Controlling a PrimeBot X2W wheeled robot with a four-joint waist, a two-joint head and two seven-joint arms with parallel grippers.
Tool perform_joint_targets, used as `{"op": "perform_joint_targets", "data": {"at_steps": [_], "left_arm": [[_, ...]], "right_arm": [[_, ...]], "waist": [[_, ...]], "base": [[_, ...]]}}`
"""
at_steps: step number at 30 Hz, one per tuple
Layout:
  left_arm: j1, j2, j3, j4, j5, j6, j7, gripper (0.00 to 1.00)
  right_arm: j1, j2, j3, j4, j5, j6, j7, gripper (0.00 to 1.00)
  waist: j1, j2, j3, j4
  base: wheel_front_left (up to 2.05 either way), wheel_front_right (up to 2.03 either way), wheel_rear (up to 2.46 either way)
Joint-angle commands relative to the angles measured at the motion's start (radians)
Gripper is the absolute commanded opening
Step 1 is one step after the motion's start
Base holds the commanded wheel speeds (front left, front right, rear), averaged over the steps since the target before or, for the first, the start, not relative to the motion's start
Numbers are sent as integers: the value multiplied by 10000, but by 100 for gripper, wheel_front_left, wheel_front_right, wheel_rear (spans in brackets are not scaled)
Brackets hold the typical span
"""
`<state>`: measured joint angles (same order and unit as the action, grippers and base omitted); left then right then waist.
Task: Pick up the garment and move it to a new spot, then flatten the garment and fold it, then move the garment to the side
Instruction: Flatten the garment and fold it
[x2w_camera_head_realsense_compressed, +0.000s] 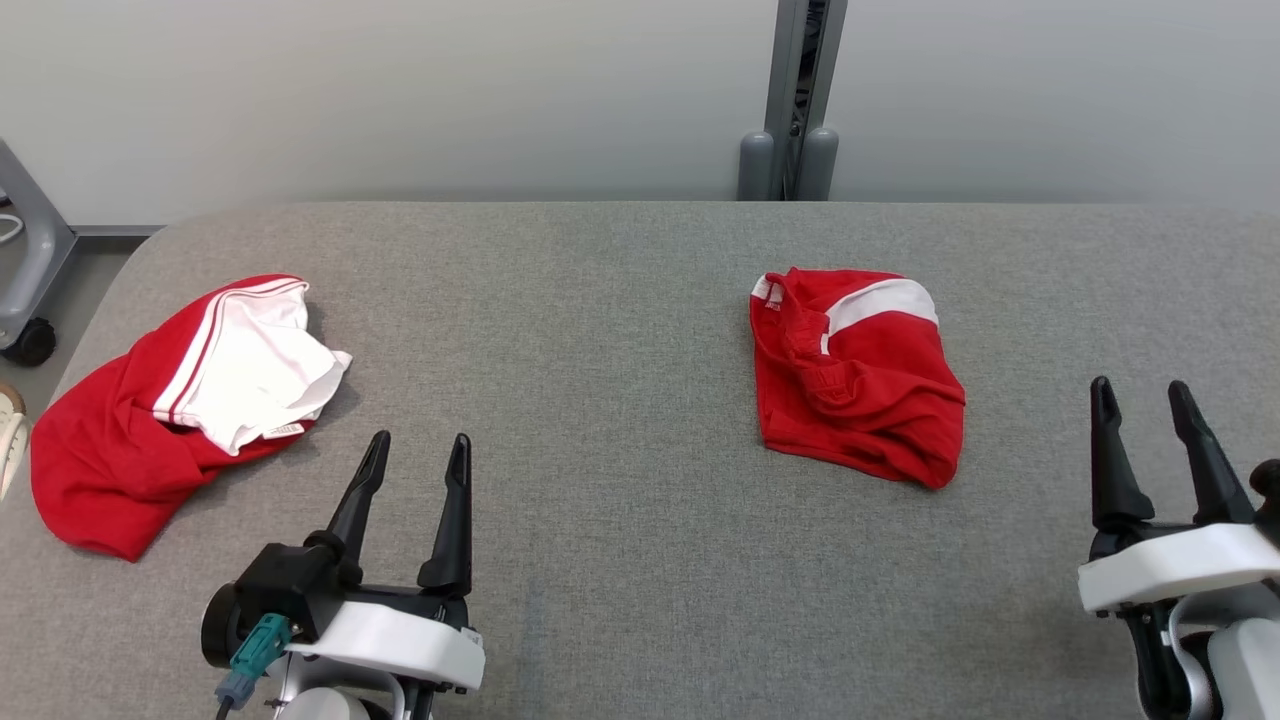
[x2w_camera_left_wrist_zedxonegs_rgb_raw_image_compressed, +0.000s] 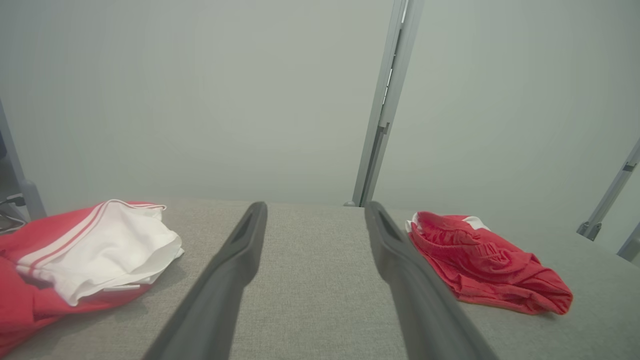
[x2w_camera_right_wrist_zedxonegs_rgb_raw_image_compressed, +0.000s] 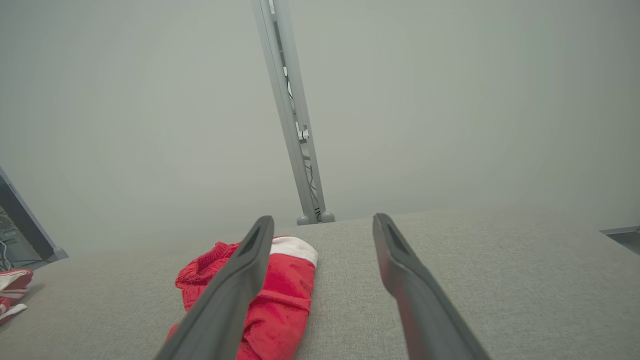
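Note:
A crumpled red garment with a white stripe (x2w_camera_head_realsense_compressed: 855, 375) lies right of the middle of the grey table; I also see this garment (x2w_camera_left_wrist_zedxonegs_rgb_raw_image_compressed: 487, 262) in the left wrist view and the same garment (x2w_camera_right_wrist_zedxonegs_rgb_raw_image_compressed: 272, 295) in the right wrist view, partly behind a finger. A second red and white garment (x2w_camera_head_realsense_compressed: 185, 400) lies bunched at the table's left edge, and that second garment (x2w_camera_left_wrist_zedxonegs_rgb_raw_image_compressed: 75, 257) appears in the left wrist view too. My left gripper (x2w_camera_head_realsense_compressed: 417, 452) stands open over the near left of the table, holding nothing. My right gripper (x2w_camera_head_realsense_compressed: 1142, 395) is open at the near right, empty.
The grey fabric-covered table (x2w_camera_head_realsense_compressed: 600, 330) spreads wide between the two garments. A grey metal post (x2w_camera_head_realsense_compressed: 795, 100) stands behind its far edge against a pale wall. A wheeled grey frame (x2w_camera_head_realsense_compressed: 25, 290) sits off the table's left side.

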<state>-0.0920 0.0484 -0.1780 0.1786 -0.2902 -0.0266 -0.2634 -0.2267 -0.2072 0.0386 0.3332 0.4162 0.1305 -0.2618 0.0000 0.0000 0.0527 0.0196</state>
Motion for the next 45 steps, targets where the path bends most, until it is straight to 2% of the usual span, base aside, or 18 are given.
{"op": "perform_joint_targets", "data": {"at_steps": [1,10,23,24,25,26,30,34,38,45], "left_arm": [[68,42,69,-35,27,-50,-14,100],[168,42,120,-20,51,-87,-14,100],[116,42,-28,103,99,-138,-14,100],[59,42,-50,108,95,-157,-14,100],[12,42,-74,119,99,-164,-14,100],[-45,40,-96,124,108,-174,-14,100],[-157,42,-152,154,132,-191,-14,100],[-311,40,-219,191,177,-242,-14,100],[-562,42,-383,214,197,-261,-14,100],[-874,40,-548,267,236,-304,-14,100]], "right_arm": [[266,192,-152,-192,-216,7,-45,100],[672,664,-323,-435,-699,5,-46,100],[359,518,-201,-161,-640,7,-46,100],[270,461,-120,-84,-588,7,-46,77],[165,377,-43,-40,-593,5,-46,20],[26,282,90,56,-581,7,-46,0],[-475,44,498,442,-543,5,-46,0],[-1395,-141,1169,1373,-332,5,-47,0],[-2828,-223,2228,3019,-10,7,-45,0],[-4546,-215,3351,5550,356,5,257,0]], "waist": [[0,0,0,-37],[0,0,41,-68],[0,0,172,108],[0,0,236,136],[0,0,316,167],[0,0,400,197],[0,0,635,287],[0,0,971,429],[0,0,1405,727],[0,0,1903,1231]], "base": [[0,0,0],[0,0,0],[0,0,0],[0,0,0],[0,0,0],[0,0,0],[0,0,0],[0,0,0],[0,0,0],[0,0,0]]}}
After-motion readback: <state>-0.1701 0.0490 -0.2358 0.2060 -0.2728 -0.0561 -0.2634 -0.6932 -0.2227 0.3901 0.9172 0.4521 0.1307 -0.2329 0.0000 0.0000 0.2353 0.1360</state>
